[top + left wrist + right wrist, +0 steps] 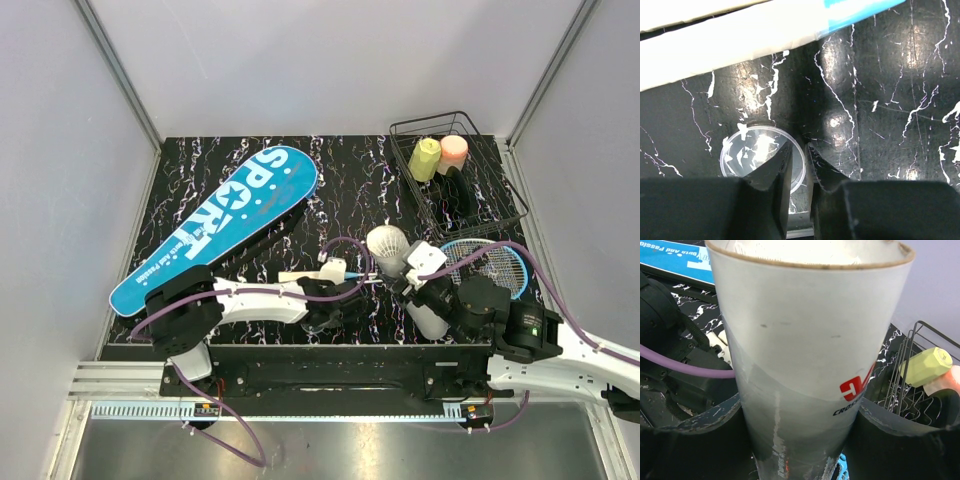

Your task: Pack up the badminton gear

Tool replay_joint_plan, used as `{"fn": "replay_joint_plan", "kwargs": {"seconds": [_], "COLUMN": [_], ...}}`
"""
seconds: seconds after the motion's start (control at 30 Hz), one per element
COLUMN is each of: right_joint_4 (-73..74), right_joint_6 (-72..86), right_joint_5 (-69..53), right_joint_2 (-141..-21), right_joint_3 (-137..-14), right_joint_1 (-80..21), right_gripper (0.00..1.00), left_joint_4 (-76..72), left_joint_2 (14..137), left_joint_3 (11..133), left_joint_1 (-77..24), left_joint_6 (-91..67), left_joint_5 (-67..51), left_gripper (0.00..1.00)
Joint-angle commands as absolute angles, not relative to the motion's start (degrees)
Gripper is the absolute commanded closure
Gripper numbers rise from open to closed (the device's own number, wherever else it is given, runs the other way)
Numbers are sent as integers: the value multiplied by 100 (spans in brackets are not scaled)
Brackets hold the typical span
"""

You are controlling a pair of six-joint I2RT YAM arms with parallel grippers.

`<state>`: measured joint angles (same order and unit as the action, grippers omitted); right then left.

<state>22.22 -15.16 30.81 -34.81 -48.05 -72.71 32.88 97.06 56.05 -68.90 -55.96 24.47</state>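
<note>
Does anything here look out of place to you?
The long white cardboard tube held in the right gripper is open at its top, while a clear round plastic lid lies on the black marbled table with its rim between the closing tips of the left gripper.

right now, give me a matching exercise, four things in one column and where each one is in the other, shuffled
Things:
1 white tube
2 yellow bottle
3 blue cover
4 clear lid

Places:
a in the wire basket
b flat on the table, back left
c between the right pincer fingers
d at the left pincer tips

Pairs: 1-c; 2-a; 3-b; 4-d
</note>
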Motion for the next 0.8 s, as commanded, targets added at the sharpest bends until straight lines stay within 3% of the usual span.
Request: {"fn": "replay_joint_plan", "kwargs": {"seconds": [0.0, 0.17, 0.33, 0.53, 0.67, 0.77], "right_joint_4": [1942, 1943, 1872, 1661, 1644, 1626], "right_joint_6": [-1573, -1652, -1801, -2276, -2452, -2609], "right_joint_5": [2936, 2655, 2435, 1795, 1057, 810], "right_joint_2": [-3551, -3604, -3691, -3797, -3972, -4253], "right_joint_3": [-4896, -4852, -4816, -4579, -4614, -4763], "right_joint_1": [-7295, -7286, -7295, -7295, -7295, -7295], "right_gripper": [77, 76, 76, 76, 77, 77], "left_joint_4": [2884, 2611, 2593, 2672, 2303, 2609], "left_joint_2": [9554, 9274, 8220, 5787, 4223, 3947], "left_joint_3": [5318, 5081, 4913, 5115, 5360, 5914], "left_joint_1": [-6733, -6653, -6496, -6170, -5811, -5678], "left_joint_6": [-5652, -5520, -5195, -4071, -2607, -1674], "left_joint_5": [2198, 2057, 2092, 1943, 832, 21], "left_gripper": [84, 100, 100, 100, 100, 100]}}
